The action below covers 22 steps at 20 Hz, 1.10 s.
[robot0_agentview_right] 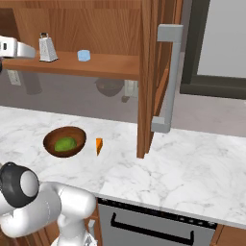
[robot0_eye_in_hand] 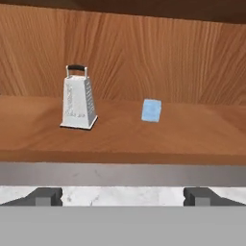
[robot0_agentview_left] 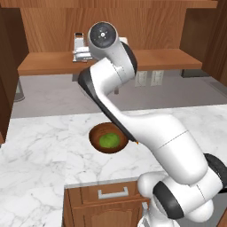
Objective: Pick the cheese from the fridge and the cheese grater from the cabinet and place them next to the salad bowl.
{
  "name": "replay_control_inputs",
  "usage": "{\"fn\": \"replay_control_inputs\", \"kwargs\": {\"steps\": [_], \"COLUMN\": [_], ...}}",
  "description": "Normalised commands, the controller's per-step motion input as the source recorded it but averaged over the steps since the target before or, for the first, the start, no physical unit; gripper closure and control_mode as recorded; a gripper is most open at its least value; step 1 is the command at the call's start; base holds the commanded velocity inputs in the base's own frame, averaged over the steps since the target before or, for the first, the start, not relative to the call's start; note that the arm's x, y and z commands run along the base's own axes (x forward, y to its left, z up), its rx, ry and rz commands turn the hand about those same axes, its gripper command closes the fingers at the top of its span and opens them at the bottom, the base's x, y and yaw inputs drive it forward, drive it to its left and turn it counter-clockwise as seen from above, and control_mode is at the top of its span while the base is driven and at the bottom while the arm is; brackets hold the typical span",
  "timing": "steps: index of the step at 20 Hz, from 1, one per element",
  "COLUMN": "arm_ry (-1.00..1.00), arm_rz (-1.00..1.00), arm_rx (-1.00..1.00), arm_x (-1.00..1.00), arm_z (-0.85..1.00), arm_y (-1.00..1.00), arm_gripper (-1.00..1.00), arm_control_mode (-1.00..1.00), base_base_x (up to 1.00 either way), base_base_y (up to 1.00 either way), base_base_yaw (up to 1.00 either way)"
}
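Already half done, by my reading: the cheese (robot0_agentview_right: 99,145) stood on the counter just right of the salad bowl (robot0_agentview_right: 65,141). Cheese grater (robot0_eye_in_hand: 78,99) not yet fetched; it stood upright on the cabinet (robot0_eye_in_hand: 120,129) shelf, well above the salad bowl, with a light-blue cup (robot0_eye_in_hand: 151,110) nearby. My gripper (robot0_eye_in_hand: 122,196) faced it, jaws wide apart, holding nothing. Remaining: grasp grater, set beside bowl.

light: even, diffuse, no visible source | shadows: soft, faint patch beside the cheese grater (robot0_eye_in_hand: 78,102) on the cabinet shelf (robot0_eye_in_hand: 125,139); darker recess under that shelf | glare: none | focus: uniform, slightly soft render | edge distortion: none apparent
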Motion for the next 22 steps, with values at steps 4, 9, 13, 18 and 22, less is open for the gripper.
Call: {"fn": "replay_control_inputs", "kwargs": {"steps": [4, 9, 13, 18, 22], "arm_ry": [0.00, 0.00, 0.00, 0.00, 0.00], "arm_rz": [-0.13, -0.03, 0.00, 0.00, 0.00], "arm_rx": [0.13, 0.00, 0.00, 0.00, 0.00], "arm_x": [0.25, 0.37, 0.33, 0.27, 0.25], "arm_z": [0.03, 0.00, 0.00, -0.01, 0.00], "arm_y": [0.00, 0.04, 0.14, 0.14, 0.12], "arm_gripper": [-1.00, -1.00, -1.00, -1.00, -1.00], "arm_control_mode": [-1.00, -1.00, -1.00, -1.00, -1.00], "base_base_x": [0.00, 0.00, 0.00, 0.00, 0.00], "base_base_y": [0.00, 0.00, 0.00, 0.00, 0.00], "base_base_yaw": [0.00, 0.00, 0.00, 0.00, 0.00]}}
